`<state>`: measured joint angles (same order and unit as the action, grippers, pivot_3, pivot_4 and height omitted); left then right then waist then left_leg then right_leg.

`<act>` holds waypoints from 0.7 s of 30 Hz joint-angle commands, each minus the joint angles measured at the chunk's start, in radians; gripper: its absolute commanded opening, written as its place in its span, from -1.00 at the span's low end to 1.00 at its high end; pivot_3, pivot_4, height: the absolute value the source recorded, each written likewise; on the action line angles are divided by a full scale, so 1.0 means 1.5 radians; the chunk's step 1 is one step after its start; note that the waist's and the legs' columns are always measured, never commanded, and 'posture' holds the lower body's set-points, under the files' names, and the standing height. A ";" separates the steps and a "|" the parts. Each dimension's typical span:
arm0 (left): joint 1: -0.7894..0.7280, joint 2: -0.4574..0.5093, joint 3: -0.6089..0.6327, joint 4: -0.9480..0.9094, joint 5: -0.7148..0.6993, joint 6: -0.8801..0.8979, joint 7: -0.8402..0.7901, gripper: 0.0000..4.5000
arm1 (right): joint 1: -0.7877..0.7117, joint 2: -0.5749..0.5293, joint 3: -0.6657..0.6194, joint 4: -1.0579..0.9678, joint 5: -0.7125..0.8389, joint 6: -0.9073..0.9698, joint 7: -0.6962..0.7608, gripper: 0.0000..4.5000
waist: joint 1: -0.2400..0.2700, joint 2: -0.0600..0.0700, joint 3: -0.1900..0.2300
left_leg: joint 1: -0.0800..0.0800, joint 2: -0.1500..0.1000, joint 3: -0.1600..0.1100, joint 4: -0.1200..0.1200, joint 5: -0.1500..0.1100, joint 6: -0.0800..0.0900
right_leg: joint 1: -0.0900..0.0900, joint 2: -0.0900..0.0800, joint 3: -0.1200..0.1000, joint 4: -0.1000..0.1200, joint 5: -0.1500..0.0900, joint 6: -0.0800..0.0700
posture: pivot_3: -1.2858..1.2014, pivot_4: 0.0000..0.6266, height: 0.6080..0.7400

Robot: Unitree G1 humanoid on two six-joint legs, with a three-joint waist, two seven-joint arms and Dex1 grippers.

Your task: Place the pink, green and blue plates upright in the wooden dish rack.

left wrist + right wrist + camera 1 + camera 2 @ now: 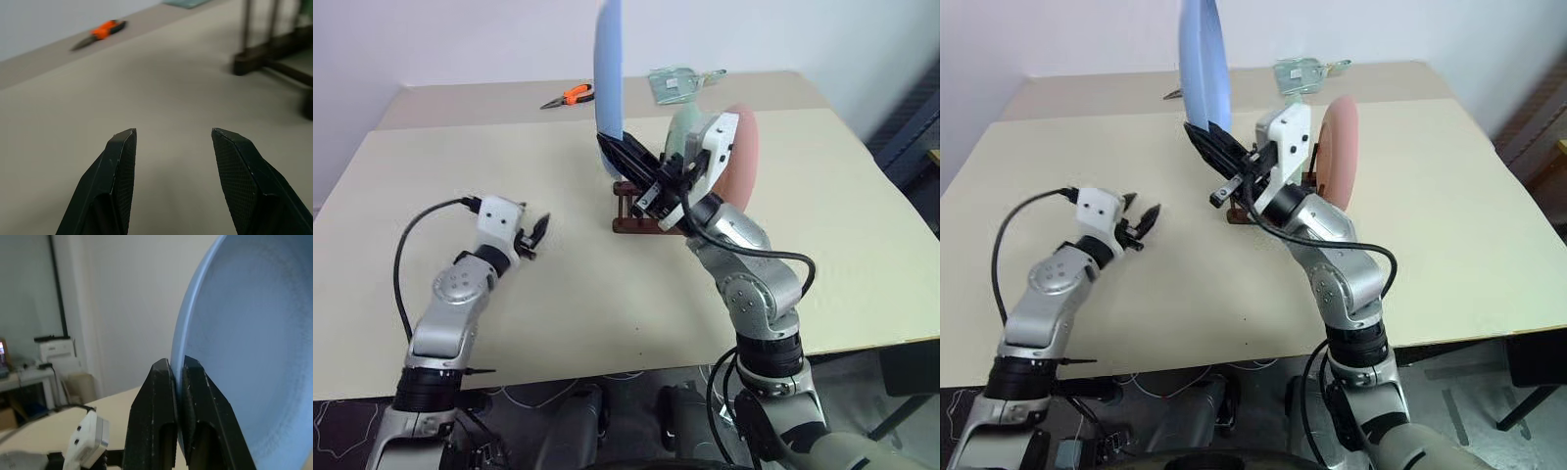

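My right gripper (620, 147) is shut on the lower rim of the blue plate (609, 69) and holds it upright, on edge, above the table. In the right wrist view its fingers (164, 382) pinch the plate's rim (244, 333). Just behind and below stands the wooden dish rack (628, 210). The pink plate (744, 157) stands upright in it, and the green plate (680, 132) beside that is mostly hidden by my right wrist. My left gripper (536, 233) hovers low over the table left of the rack, open and holding nothing (171, 137).
Orange-handled pliers (570, 95) lie at the back of the table. A translucent green dustpan sits behind the rack. The beige tabletop (509, 323) stretches wide around both arms, and its front edge runs close to the robot.
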<state>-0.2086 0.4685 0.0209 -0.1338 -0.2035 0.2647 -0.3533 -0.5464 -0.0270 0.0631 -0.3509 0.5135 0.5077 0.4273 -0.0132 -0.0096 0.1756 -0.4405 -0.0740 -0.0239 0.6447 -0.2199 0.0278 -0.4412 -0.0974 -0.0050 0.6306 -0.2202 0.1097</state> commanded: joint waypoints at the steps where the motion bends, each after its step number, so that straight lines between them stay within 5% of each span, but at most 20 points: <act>1: 0.008 -0.011 0.004 -0.042 -0.006 -0.017 -0.018 0.09 | -0.010 0.010 -0.030 -0.013 0.043 0.025 -0.029 -1.00 | 0.000 0.000 0.000 | 0.000 0.000 0.000 0.000 0.000 0.000 | 0.000 0.000 0.000 0.000 0.000 0.000 | 0.03 -0.52 0.68; 12: 0.000 -0.017 0.013 -0.045 0.003 -0.018 -0.028 0.09 | -0.040 -0.002 -0.073 0.053 0.095 0.136 -0.087 -1.00 | 0.000 0.000 0.000 | 0.000 0.000 0.000 0.000 0.001 0.001 | 0.000 0.000 0.000 0.000 0.000 0.000 | 0.03 -0.52 0.68; 16: 0.000 -0.018 0.011 -0.046 0.004 -0.017 -0.029 0.12 | -0.050 -0.012 -0.070 0.055 0.083 0.143 -0.093 -0.35 | 0.000 0.000 0.000 | 0.000 0.000 0.000 0.000 0.001 0.002 | 0.000 0.000 0.000 0.000 0.000 0.000 | 0.03 -0.52 0.68; 21: 0.003 -0.021 0.009 -0.049 0.007 -0.017 -0.030 0.12 | -0.063 -0.030 -0.058 0.042 0.071 0.142 -0.092 0.80 | 0.000 0.000 0.000 | 0.000 0.000 0.000 0.000 0.001 0.002 | 0.000 0.000 0.000 0.000 0.000 0.000 | 0.03 -0.52 0.68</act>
<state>-0.1970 0.4365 0.0211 -0.1670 -0.2034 0.2556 -0.3957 -0.6108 -0.0655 -0.0299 -0.2414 0.6250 0.7328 0.2855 -0.0128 -0.0095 0.1755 -0.4408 -0.0738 -0.0236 0.6449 -0.2183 0.0305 -0.4405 -0.0972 -0.0052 0.6309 -0.2204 0.1094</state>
